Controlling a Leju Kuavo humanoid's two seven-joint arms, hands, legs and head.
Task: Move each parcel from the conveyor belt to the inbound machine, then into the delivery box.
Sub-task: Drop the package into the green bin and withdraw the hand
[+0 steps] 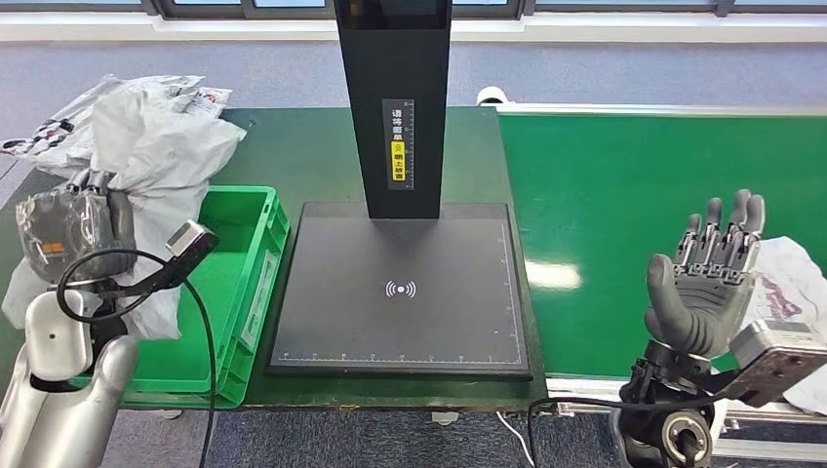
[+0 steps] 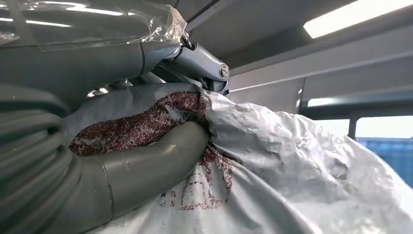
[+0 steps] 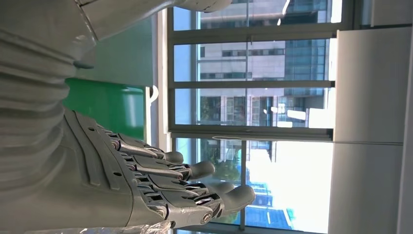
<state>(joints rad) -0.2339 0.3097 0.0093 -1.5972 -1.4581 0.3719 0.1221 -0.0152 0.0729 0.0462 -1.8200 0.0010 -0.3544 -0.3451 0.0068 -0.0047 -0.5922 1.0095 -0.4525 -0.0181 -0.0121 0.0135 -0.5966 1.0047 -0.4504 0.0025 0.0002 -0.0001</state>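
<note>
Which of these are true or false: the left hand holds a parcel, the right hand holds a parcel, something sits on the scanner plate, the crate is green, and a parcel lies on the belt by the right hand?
1. The left hand holds a white parcel. True; in the left wrist view the thumb presses into the bag.
2. The right hand holds a parcel. False: it holds nothing, fingers spread and raised over the green conveyor belt.
3. Something sits on the inbound machine's black plate. False: the plate is bare.
4. The delivery box is green. True.
5. A white parcel on the belt lies by the right hand. True.
</note>
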